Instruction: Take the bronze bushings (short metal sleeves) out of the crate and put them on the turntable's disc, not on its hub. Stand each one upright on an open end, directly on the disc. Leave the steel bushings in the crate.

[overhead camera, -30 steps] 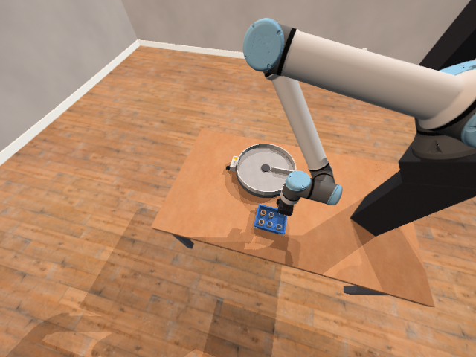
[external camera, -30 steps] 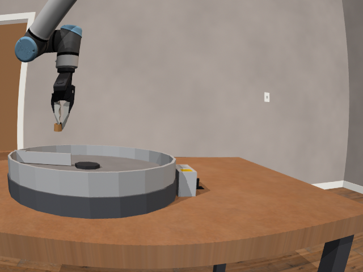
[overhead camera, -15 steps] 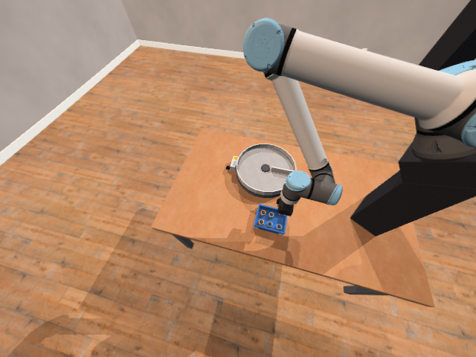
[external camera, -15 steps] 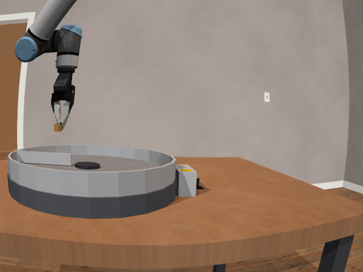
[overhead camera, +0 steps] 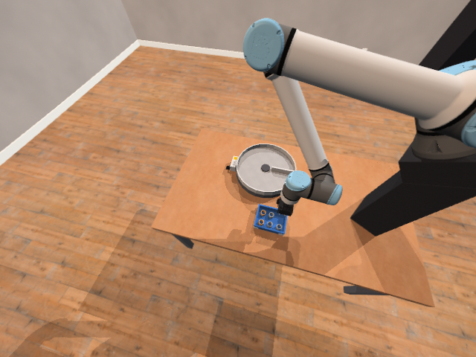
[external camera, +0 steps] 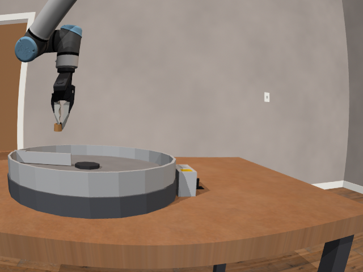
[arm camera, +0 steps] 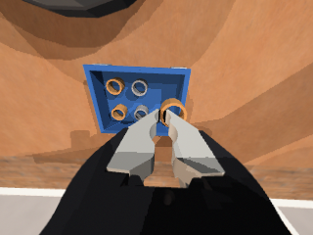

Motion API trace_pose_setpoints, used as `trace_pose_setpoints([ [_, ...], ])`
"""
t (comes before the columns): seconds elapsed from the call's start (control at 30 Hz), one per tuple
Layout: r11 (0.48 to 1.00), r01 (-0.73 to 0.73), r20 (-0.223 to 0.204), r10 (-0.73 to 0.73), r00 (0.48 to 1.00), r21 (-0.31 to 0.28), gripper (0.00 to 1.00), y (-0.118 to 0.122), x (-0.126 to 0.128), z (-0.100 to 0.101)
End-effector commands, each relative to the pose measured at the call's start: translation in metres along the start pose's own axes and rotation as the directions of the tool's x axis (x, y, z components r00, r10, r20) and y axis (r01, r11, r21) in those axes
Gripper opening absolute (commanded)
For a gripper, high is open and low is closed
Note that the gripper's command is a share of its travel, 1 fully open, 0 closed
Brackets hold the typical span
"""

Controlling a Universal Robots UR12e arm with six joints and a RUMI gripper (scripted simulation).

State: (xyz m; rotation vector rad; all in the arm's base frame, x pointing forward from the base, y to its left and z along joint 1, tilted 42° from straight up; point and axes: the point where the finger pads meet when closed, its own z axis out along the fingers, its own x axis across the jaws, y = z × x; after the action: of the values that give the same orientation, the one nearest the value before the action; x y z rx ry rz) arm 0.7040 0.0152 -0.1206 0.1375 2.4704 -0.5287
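Fig., top view: turntable (TT) (overhead camera: pixel 265 193) (external camera: pixel 102 184) (arm camera: pixel 73 7) on table (overhead camera: pixel 199 184) (external camera: pixel 249 204) (arm camera: pixel 245 73); hub (overhead camera: pixel 265 167) (external camera: pixel 87 165) at ctr., bar (overhead camera: pixel 282 169) (external camera: pixel 49 158) to its R; box (overhead camera: pixel 233 164) (external camera: pixel 186 182) just beside TT, L. Crate (overhead camera: pixel 255 219) (arm camera: pixel 137 70) in front of TT; inside, bronze bushings (overhead camera: pixel 260 213) (arm camera: pixel 115 93) L col., steel bushings (overhead camera: pixel 268 215) (arm camera: pixel 140 94) mid. col. & front R.

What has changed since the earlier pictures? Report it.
Nothing has visibly changed: nothing has moved, been taken hold of or let go. The fingers still hold a bronze bushing in the air; the crate and turntable stay where they were.
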Motion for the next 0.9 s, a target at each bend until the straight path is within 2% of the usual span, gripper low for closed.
trace_pose_setpoints([
  [0.0,1.0,0.0,0.001,0.0,1.0,0.0,0.0,0.0,0.0,0.0],
  [0.47,1.0,0.0,0.001,0.0,1.0,0.0,0.0,-0.019,-0.003,0.0],
  [0.67,1.0,0.0,0.001,0.0,1.0,0.0,0.0,-0.043,-0.008,0.0],
  [0.87,1.0,0.0,0.001,0.0,1.0,0.0,0.0,-0.078,-0.014,0.0],
])
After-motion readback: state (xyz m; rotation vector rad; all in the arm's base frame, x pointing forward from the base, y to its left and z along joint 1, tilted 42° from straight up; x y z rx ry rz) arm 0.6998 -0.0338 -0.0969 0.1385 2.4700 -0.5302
